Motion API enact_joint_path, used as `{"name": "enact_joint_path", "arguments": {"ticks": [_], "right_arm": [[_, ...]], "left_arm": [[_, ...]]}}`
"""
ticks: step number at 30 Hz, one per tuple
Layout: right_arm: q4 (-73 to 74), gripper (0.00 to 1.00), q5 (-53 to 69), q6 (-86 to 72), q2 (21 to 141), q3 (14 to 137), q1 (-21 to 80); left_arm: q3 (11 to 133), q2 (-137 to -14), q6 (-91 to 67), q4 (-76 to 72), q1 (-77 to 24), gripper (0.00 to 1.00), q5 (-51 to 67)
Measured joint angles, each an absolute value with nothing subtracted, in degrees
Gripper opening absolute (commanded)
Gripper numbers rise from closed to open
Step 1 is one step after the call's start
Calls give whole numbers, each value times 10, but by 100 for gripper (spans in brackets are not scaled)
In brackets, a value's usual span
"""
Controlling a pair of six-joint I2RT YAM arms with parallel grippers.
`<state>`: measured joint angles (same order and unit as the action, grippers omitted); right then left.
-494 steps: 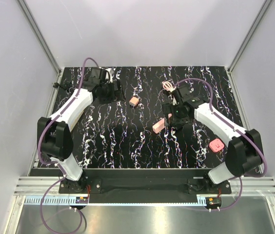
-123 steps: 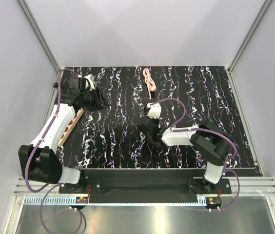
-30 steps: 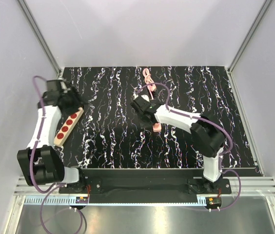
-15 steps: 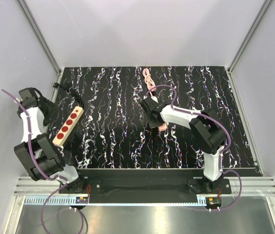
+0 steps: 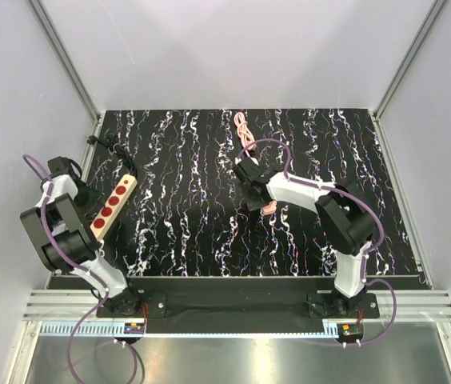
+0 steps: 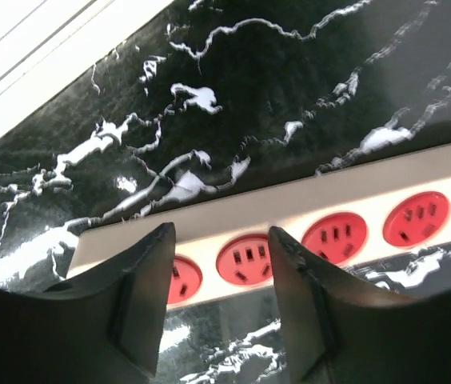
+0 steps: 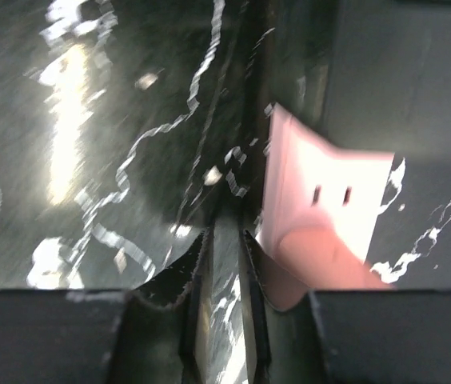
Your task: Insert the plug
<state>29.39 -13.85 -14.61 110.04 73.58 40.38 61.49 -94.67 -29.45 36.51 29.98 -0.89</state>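
The left claw (image 6: 221,240) is seen spread and empty. The beige strip (image 6: 313,200) lies crosswise just beyond its fingertips, with an edge showing past that. Across open table (image 5: 185,228), the right claw (image 7: 227,248) is pressed nearly together on nothing. The plug (image 7: 325,200), as the small pink block is judged, lies just right of those fingers, its length apparently alongside them. A sideways shift is called for.
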Motion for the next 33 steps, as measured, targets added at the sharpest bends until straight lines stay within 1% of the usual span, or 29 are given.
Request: {"name": "enact_joint_path", "arguments": {"ticks": [2, 3, 4, 7, 10, 13, 20, 26, 33], "right_arm": [[298, 28, -117, -145, 1077, 733, 403], [299, 26, -107, -145, 1061, 732, 403], [298, 21, -99, -146, 1042, 732, 402], [300, 12, -91, -150, 980, 734, 400], [307, 7, -95, -152, 936, 739, 392], [325, 5, -101, -154, 921, 739, 376], [350, 3, -107, -154, 922, 716, 349], [307, 0, -93, -159, 958, 684, 349], [274, 1, -95, -163, 960, 677, 349]], "left_arm": [[619, -961, -294, 359, 299, 49, -5], [621, -963, -294, 359, 299, 46, -4], [623, -965, -294, 359, 296, 44, 0], [626, -970, -294, 352, 287, 39, 8], [627, -973, -294, 332, 266, 36, 5], [628, -973, -290, 328, 241, 35, -26], [590, -946, -298, 286, 227, 37, -44], [550, -921, -310, 243, 225, 38, -37], [546, -908, -320, 257, 212, 45, -21]]}}
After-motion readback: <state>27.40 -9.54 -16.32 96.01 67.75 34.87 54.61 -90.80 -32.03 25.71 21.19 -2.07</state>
